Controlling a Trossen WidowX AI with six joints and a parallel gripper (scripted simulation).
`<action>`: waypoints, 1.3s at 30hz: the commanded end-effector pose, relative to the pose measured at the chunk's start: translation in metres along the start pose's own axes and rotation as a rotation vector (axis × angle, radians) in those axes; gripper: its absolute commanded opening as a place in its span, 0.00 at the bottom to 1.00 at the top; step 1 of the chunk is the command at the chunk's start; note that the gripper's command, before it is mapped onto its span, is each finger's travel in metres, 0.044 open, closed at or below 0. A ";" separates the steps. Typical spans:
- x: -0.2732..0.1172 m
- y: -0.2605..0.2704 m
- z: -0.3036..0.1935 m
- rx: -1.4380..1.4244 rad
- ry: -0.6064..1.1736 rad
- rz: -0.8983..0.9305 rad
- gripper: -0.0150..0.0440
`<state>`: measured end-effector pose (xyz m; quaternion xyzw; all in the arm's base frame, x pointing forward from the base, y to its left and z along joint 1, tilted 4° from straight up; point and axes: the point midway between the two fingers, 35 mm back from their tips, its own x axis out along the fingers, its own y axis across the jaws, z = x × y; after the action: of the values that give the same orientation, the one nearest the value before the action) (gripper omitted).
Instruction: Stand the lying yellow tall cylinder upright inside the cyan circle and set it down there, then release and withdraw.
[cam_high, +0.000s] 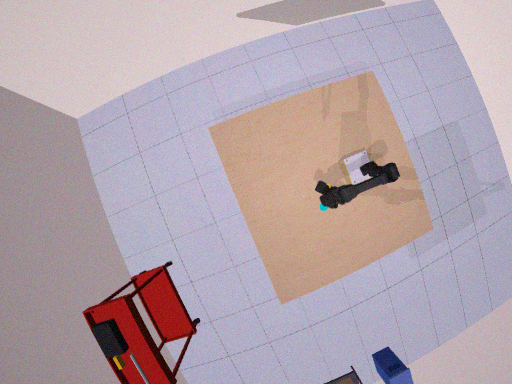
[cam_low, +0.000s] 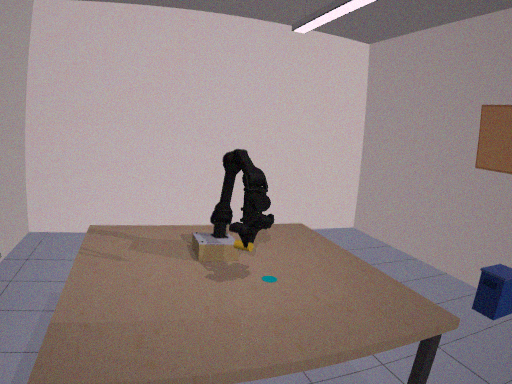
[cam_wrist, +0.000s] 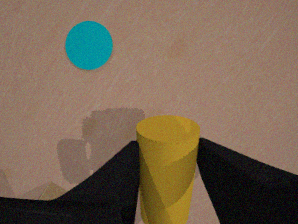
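Smooth yellow tall cylinder (cam_high: 329, 186) (cam_low: 243, 245) (cam_wrist: 167, 167) clamped between fingers of black gripper (cam_high: 327, 188) (cam_low: 248, 243) (cam_wrist: 166, 147), held nearly level above tan, fine-grained tabletop (cam_high: 260, 200) (cam_low: 200, 325) (cam_wrist: 225, 65), flat cyan circle (cam_high: 323, 207) (cam_low: 269, 279) (cam_wrist: 89, 45) seen at eleven o'clock from it in wrist view, boxy blue bin (cam_high: 391, 365) (cam_low: 494, 292) placed at five o'clock in top view.

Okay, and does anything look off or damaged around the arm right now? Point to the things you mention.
Nothing looks damaged or spilled. The yellow cylinder (cam_low: 242, 246) (cam_wrist: 167, 170) is tilted nearly level in the gripper (cam_low: 247, 245) (cam_wrist: 166, 147), off the table (cam_low: 150, 320), but that fits a cylinder still awaiting standing in the cyan circle (cam_high: 323, 207) (cam_low: 269, 279) (cam_wrist: 89, 45).
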<state>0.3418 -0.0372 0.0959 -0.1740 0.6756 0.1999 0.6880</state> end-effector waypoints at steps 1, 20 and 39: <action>-0.002 0.008 0.010 -0.061 -0.004 0.003 0.43; -0.004 0.045 0.043 -0.299 -0.004 0.013 0.43; -0.004 0.075 0.065 -0.461 -0.016 0.022 0.43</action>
<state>0.3576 0.0577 0.1044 -0.3172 0.6136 0.3541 0.6304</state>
